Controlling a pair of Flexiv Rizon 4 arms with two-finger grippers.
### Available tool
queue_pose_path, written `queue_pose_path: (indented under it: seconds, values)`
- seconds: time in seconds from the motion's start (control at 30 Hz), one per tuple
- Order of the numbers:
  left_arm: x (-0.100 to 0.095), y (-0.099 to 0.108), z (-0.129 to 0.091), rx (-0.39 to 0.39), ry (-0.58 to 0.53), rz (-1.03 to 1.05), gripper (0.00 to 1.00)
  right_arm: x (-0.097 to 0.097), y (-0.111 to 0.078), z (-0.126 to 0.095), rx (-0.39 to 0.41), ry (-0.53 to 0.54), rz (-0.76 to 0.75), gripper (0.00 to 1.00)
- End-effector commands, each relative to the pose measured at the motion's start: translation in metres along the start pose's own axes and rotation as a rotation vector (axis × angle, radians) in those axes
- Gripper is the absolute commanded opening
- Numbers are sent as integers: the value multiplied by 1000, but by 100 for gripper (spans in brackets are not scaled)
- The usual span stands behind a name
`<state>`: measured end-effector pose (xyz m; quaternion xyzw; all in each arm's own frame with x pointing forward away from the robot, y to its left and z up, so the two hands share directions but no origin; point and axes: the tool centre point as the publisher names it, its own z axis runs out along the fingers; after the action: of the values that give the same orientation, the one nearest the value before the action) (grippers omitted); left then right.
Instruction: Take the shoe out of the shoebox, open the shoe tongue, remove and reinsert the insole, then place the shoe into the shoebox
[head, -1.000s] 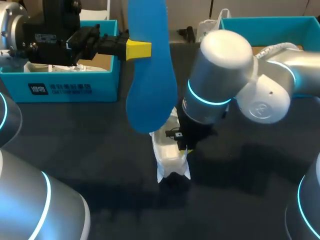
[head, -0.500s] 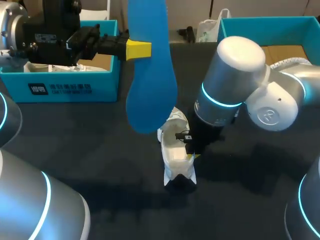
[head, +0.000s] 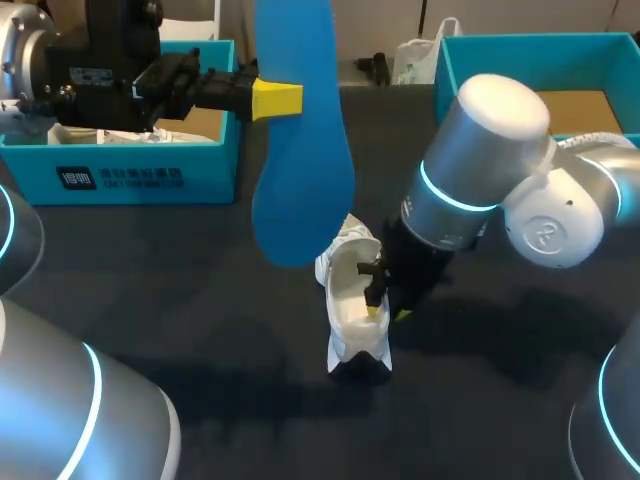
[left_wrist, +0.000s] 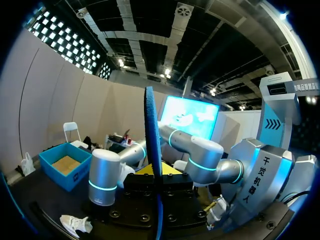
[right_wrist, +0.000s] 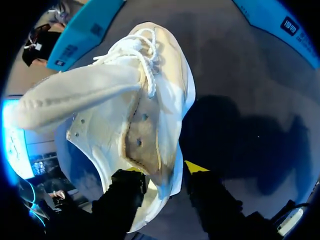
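Dark worktop (head: 150, 300): my right fingers (right_wrist: 195, 167) open around the shoe (head: 350, 300) collar, shifted rightward since earlier; left fingers (head: 275, 100) clamp the insole (head: 300, 180) aloft, unmoved.

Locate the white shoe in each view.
Head view: shoe mid-table, below the blue insole, at the right gripper.
Left wrist view: shoe small, on the table beside the right arm.
Right wrist view: shoe close up, side wall between the fingers.
Shared landmark: the right arm and its gripper.
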<state>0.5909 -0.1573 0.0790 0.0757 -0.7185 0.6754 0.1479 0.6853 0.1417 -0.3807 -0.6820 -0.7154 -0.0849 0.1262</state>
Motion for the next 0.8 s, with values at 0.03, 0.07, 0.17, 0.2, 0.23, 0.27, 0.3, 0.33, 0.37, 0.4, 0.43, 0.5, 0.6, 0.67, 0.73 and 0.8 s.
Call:
queue_pose_path:
  seconds: [0.03,0.07,0.17,0.2,0.23,0.27,0.3,0.33,0.37,0.4,0.43,0.5,0.6,0.67,0.73,0.8]
  values:
    - [-1,0,2,-1,0,0,0,-5,-5,-15,-6,54,17,100]
    - [-1,0,2,-1,0,0,0,-5,-7,-19,-5,78,24,100]
    - [-1,0,2,-1,0,0,0,-7,-11,-38,-31,176,39,100]
    - [-1,0,2,-1,0,0,0,-8,-12,-47,-54,217,8,100]
    - [-1,0,2,-1,0,0,0,-8,-14,-56,-70,245,-21,100]
    - [-1,0,2,-1,0,0,0,-7,-16,-65,-67,236,-25,100]
    - [-1,0,2,-1,0,0,0,-7,-16,-65,-67,236,-25,100]
    - [-1,0,2,-1,0,0,0,-7,-16,-65,-67,236,-25,100]
    - [-1,0,2,-1,0,0,0,-7,-16,-65,-67,236,-25,100]
    - [-1,0,2,-1,0,0,0,-7,-16,-65,-67,236,-25,100]
    - [-1,0,2,-1,0,0,0,-7,-16,-65,-67,236,-25,100]
    - [-1,0,2,-1,0,0,0,-7,-16,-65,-67,236,-25,100]
    - [-1,0,2,-1,0,0,0,-7,-16,-65,-67,236,-25,100]
    - [-1,0,2,-1,0,0,0,-7,-15,-63,-71,250,-22,100]
    - [-1,0,2,-1,0,0,0,-3,-11,-67,-93,330,-52,100]
    - [-1,0,2,-1,0,0,0,-1,-5,-80,-90,352,-78,100]
